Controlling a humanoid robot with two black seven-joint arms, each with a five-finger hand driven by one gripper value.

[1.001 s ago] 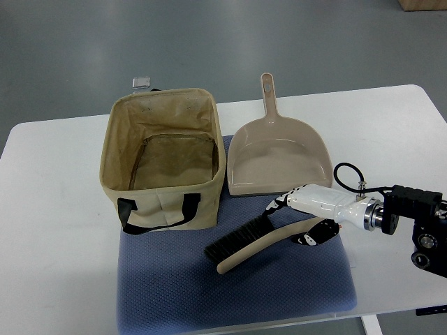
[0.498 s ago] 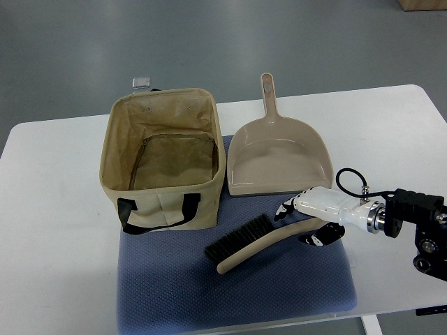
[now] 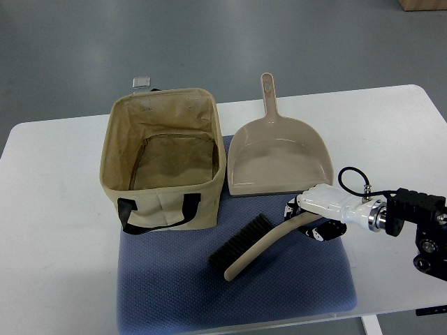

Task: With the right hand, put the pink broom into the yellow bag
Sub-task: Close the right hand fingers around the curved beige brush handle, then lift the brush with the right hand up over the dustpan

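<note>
The pink broom lies slantwise on the blue mat, its black bristles facing up-left and its handle running up-right. My right hand comes in from the right edge. Its dark fingers are curled around the handle's upper end, and the white palm covers that end. The yellow bag stands open and upright to the left, with nothing inside it. The broom still rests on the mat, well clear of the bag.
A beige dustpan lies just above the hand, handle pointing away. The bag's black strap hangs over its front side. The white table ends close below the mat. A small grey object sits on the floor beyond the bag.
My right hand drew back to the right and closed on the handle's end. The broom swung slightly, its lower tip shifting down and right.
</note>
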